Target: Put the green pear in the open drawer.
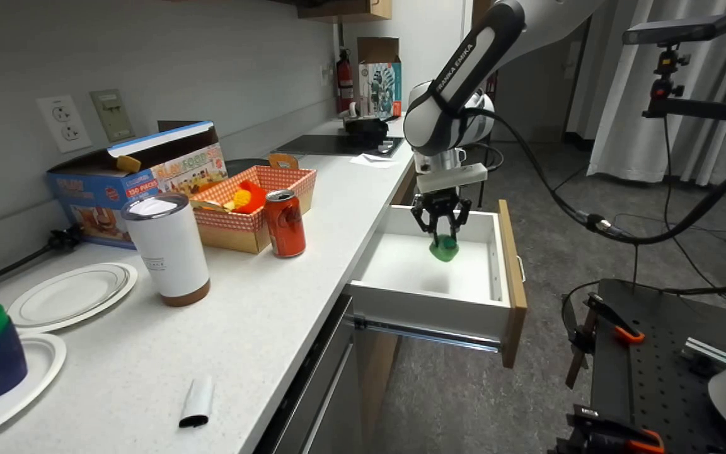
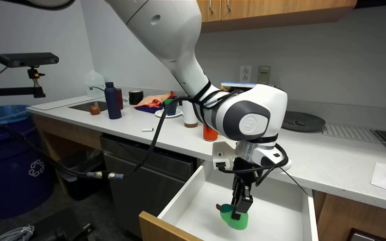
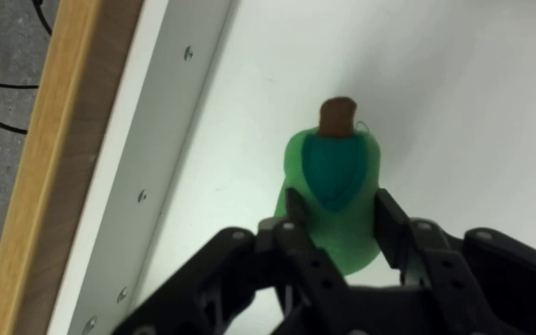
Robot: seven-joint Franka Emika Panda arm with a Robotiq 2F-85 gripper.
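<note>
The green pear [image 1: 443, 253] has a darker teal leaf and a brown stem. It also shows in an exterior view [image 2: 241, 223] and in the wrist view [image 3: 342, 242]. My gripper [image 3: 335, 200] points down with a finger on each side of the pear and is opening. The gripper shows over the drawer in both exterior views [image 1: 444, 237] [image 2: 238, 213]. The open drawer [image 1: 426, 306] has white walls and floor and a wood-coloured front. The pear is within its outline, and a shadow on the floor apart from the pear suggests a gap below it.
The drawer's front panel [image 3: 58, 139] is left of the gripper in the wrist view. The countertop [image 1: 262, 315] edge runs along the drawer's back. A red can [image 1: 285, 224], a basket [image 1: 243, 236] and a white tumbler [image 1: 171, 252] stand on the counter.
</note>
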